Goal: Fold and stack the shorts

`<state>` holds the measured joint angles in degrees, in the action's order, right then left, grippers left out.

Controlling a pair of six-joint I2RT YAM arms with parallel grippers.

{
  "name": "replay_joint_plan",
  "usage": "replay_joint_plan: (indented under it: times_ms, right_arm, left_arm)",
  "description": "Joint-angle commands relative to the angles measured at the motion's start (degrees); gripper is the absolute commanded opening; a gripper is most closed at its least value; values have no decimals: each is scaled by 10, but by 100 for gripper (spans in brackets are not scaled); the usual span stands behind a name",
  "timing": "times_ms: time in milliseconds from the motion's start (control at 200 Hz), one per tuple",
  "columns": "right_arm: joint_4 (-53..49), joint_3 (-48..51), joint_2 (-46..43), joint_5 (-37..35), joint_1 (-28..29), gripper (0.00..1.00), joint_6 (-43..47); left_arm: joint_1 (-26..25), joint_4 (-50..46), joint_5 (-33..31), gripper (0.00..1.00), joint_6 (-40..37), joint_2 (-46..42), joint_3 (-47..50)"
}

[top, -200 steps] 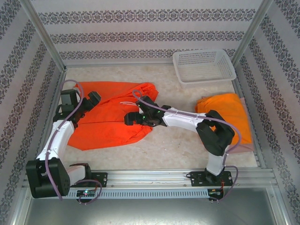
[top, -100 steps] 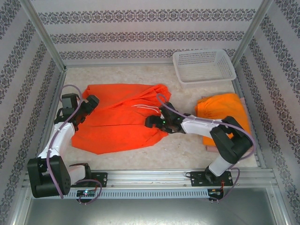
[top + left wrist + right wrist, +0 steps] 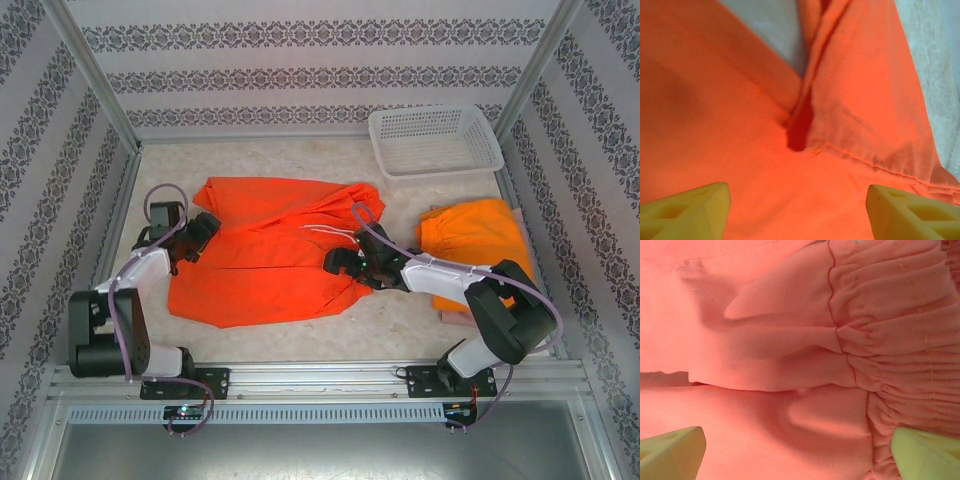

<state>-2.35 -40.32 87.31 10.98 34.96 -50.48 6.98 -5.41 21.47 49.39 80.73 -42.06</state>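
A pair of bright orange shorts (image 3: 262,262) lies spread flat mid-table, white drawstring (image 3: 322,232) towards its right, gathered waist end. My left gripper (image 3: 198,237) hovers over the cloth's left edge. Its jaws stand apart over orange fabric (image 3: 790,100), yellow fingertips (image 3: 687,210) wide on either side, nothing pinched. My right gripper (image 3: 345,266) sits low on the waist end, open, pressing down beside the gathered waistband (image 3: 890,335). A second orange pair (image 3: 472,240) lies folded at the right, with a pale pink edge (image 3: 452,314) under it.
A white mesh basket (image 3: 436,140) stands at the back right corner. Patterned walls and metal posts close in the table on three sides. A metal rail (image 3: 320,375) runs along the near edge by the arm bases.
The spread shorts have slid to the right and lie flatter. My right gripper moved right with the waist end. My left gripper followed the left edge and its jaws have narrowed a little.
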Motion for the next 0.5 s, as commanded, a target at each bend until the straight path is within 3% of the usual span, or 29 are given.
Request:
replay_joint_plan:
  times_ms: [0, 495]
  right_arm:
    - [-33, 1, 20, -12, -9, 98, 4]
    - [-24, 18, 22, 3, -37, 98, 17]
  left_arm:
    - [-9, 33, 17, 65, 2, 53, -42]
    - [-35, 61, 42, 34, 22, 177, -107]
